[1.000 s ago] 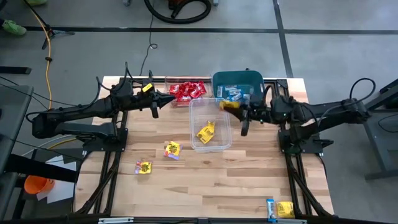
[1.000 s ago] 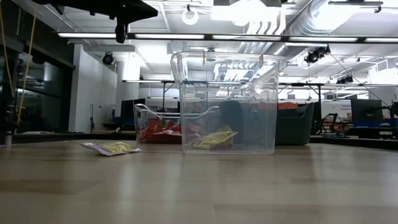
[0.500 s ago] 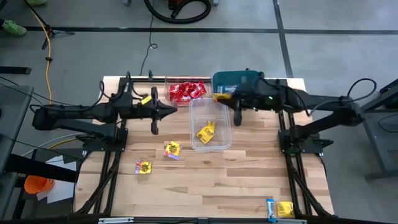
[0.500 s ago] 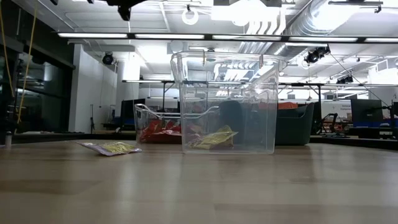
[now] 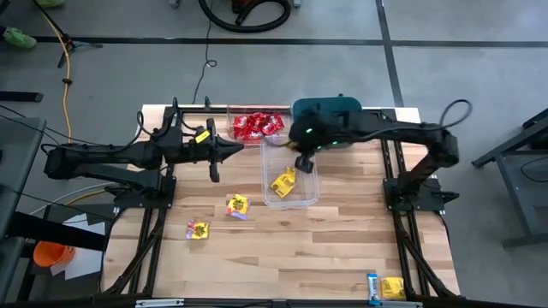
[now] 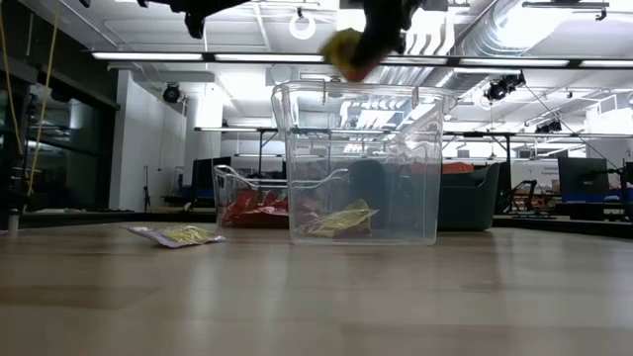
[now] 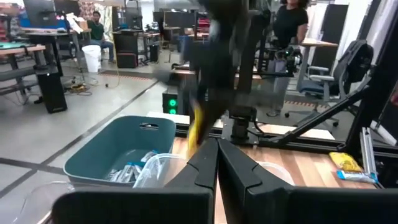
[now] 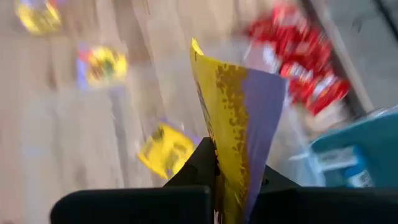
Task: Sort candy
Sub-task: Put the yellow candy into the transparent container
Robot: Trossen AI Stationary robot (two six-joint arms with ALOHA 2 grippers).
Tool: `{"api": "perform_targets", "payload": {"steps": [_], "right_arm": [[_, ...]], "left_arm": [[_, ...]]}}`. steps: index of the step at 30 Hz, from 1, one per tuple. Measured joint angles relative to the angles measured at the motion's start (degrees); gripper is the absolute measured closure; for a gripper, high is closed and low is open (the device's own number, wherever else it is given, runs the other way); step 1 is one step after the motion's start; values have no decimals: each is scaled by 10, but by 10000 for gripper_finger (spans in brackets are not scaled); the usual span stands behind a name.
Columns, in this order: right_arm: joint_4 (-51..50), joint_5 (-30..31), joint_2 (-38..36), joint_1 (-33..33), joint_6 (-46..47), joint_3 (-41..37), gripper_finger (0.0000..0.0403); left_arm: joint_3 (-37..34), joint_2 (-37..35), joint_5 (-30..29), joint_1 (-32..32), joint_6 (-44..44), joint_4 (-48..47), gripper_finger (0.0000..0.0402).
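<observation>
Right tool [image 5: 301, 161] above the clear plastic tub [image 5: 289, 171]

It pinches a yellow wrapped candy packet [image 8: 231, 118] (fingers closed on it); the left tool [image 5: 212, 164], shut and empty, waits beside the tub.

Yellow-and-purple candy packet [image 8: 233, 118], red candies [image 5: 257, 125], teal bin [image 5: 325, 109], wooden table [image 5: 300, 248].

right pincer [image 8: 217, 167] – pinching yellow candy packet [image 8: 233, 118] | red candy [image 8: 305, 56] beyond – blurred
</observation>
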Motion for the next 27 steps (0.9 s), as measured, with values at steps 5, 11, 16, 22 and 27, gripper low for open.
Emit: {"api": "perform_targets", "payload": {"steps": [5,11,16,22,27], "right_arm": [[-1,-11,66,1,0,-36,389],[1,-29,108,1,48,-41,342],[7,-38,111,1,49,-41,265],[-2,-65,97,-2,18,-29,193],[-39,-73,52,-8,-12,30,179]], "left_arm": [[0,0,-3,0,-4,-9,401],[0,0,-3,0,-13,-14,401],[0,0,-3,0,-13,-14,401],[0,0,-3,0,-13,-19,401],[0,0,-3,0,-13,-21,402]]}}
